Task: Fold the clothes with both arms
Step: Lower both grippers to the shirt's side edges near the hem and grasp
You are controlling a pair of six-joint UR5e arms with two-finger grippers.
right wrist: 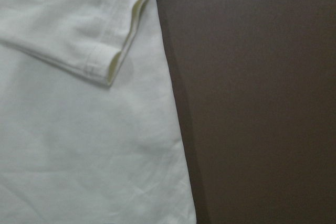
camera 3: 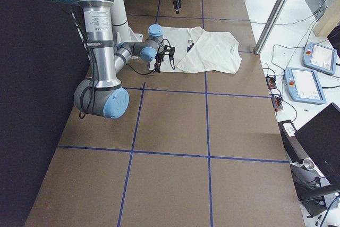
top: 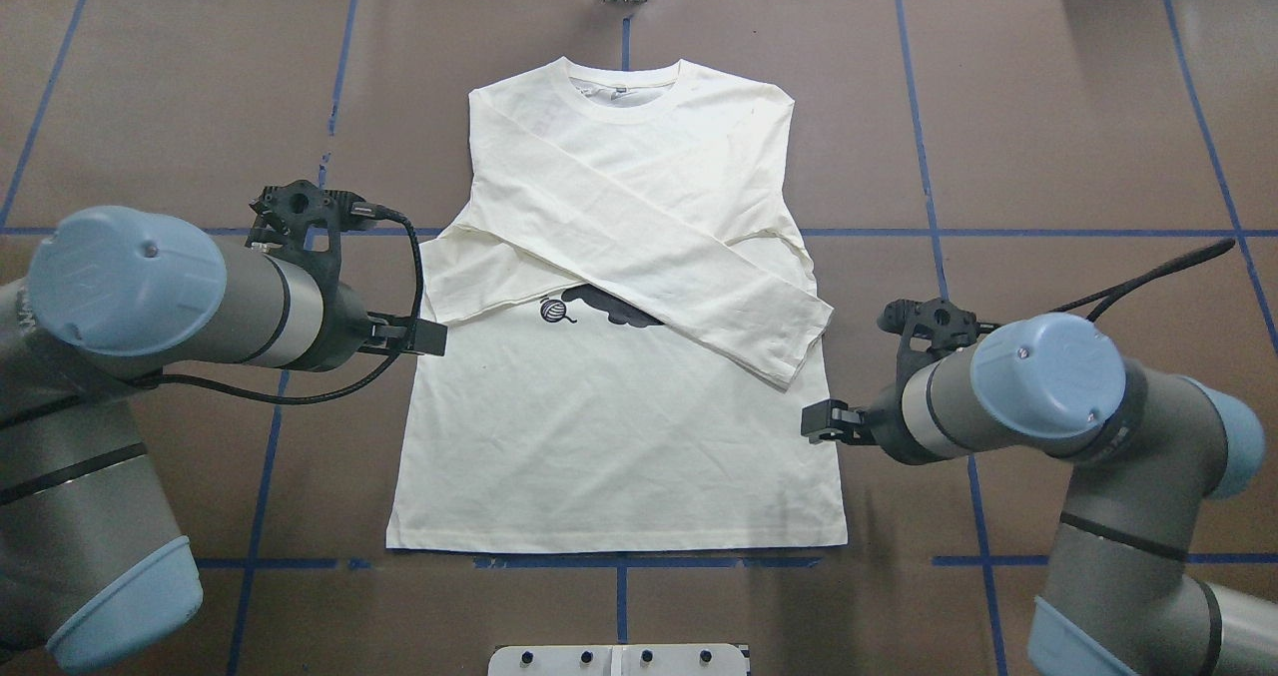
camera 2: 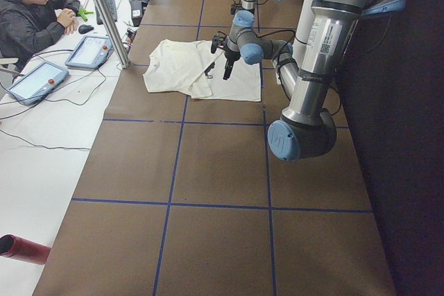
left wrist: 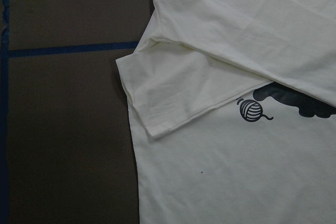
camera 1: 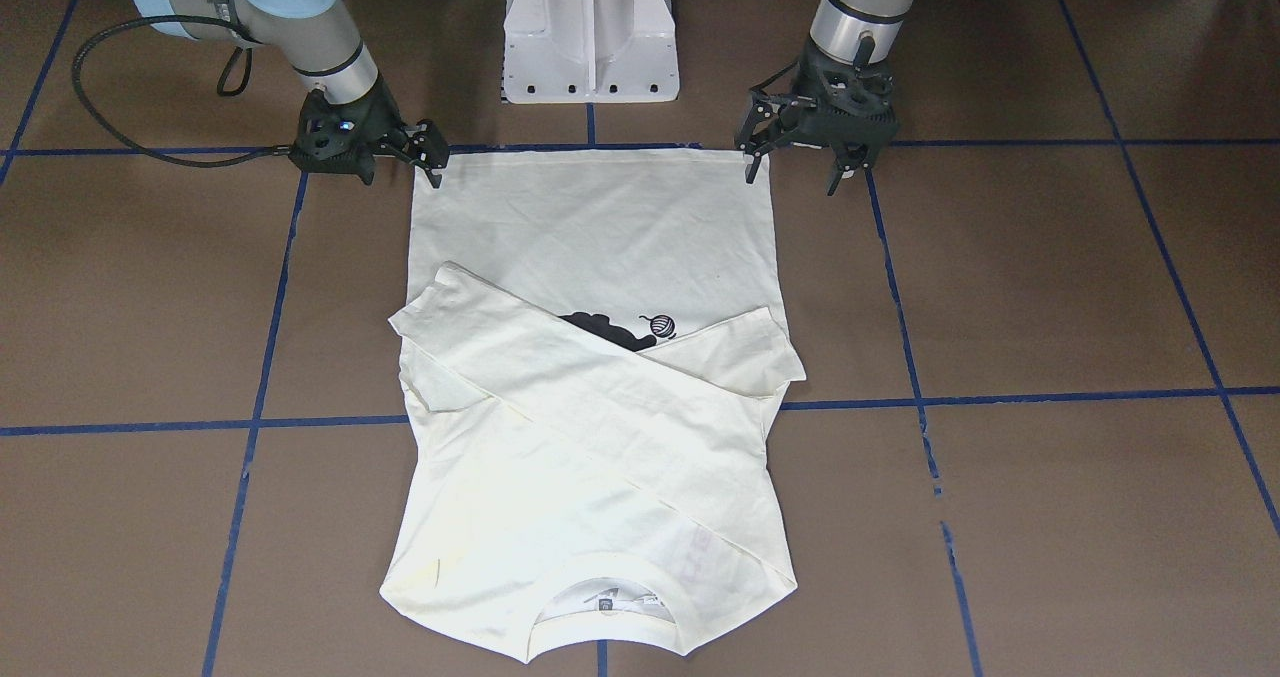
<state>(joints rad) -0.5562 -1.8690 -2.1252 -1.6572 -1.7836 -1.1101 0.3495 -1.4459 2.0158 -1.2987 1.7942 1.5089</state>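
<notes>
Cream long-sleeved T-shirt (top: pixel 619 446) lies flat on the bench (top: pixel 1048 157), collar (top: pixel 624 92) at 12 o'clock, sleeves (top: pixel 699 287) crossed; my left hand (camera 1: pixel 792 175) hovers spread at 9, right hand (camera 1: pixel 432 157) at 3, also spread, flanking it for the next fold

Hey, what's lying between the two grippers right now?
The cream T-shirt. In the overhead view, its plain lower half fills the stretch from the left gripper to the right gripper.

place: robotics lab | cues: teach pendants (camera 2: pixel 87 52), blue-taped table (top: pixel 1048 137), seated operator (camera 2: pixel 31 15)
</notes>
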